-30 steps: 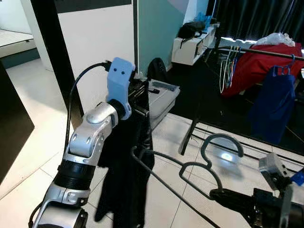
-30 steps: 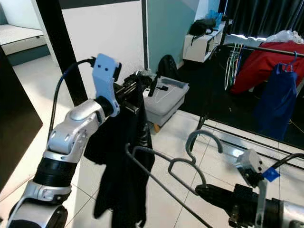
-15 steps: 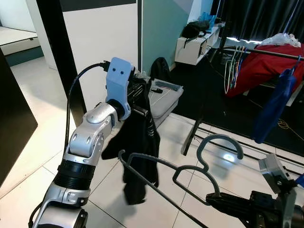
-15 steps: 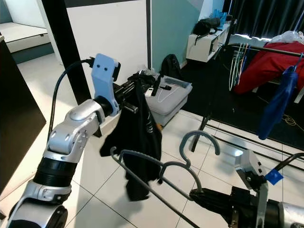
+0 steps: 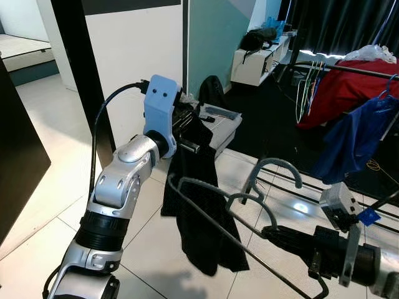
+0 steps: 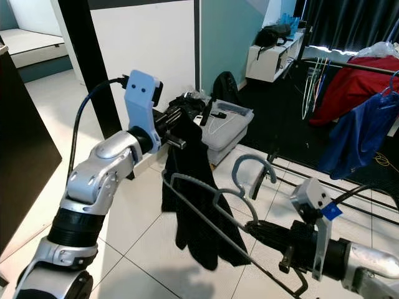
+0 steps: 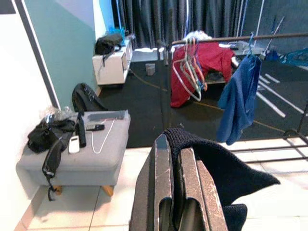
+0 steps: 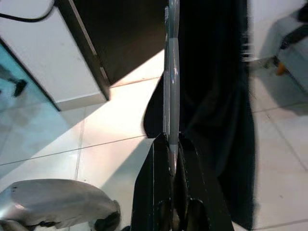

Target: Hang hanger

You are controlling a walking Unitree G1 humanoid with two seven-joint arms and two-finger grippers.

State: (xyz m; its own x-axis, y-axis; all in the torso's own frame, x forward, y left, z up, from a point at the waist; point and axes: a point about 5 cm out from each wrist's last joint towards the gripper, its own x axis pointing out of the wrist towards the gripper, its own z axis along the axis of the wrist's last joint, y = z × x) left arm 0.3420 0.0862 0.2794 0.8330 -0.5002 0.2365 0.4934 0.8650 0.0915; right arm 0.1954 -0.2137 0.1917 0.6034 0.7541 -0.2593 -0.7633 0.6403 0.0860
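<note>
Nothing readable anywhere, honestly. No lettering, brand marks or numbers legible on any surface. Too small or blurry to make out anything written.

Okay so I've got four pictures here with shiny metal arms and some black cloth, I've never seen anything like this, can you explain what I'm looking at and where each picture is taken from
This is a humanoid robot in a home, seen through its own cameras. Two pictures come from the stereo camera on its head, looking forward and down over its two silver arms. The other two come from cameras on its wrists, looking along each gripper's black fingers.

The left gripper is raised and shut on a black garment, which hangs down over the white tiled floor. The right gripper is shut on a grey wire hanger, held out beside the garment.

Behind them stand a grey padded bench with small items on it, and a clothes rail carrying a blue garment and spare hangers, with a red cloth behind it.
</note>
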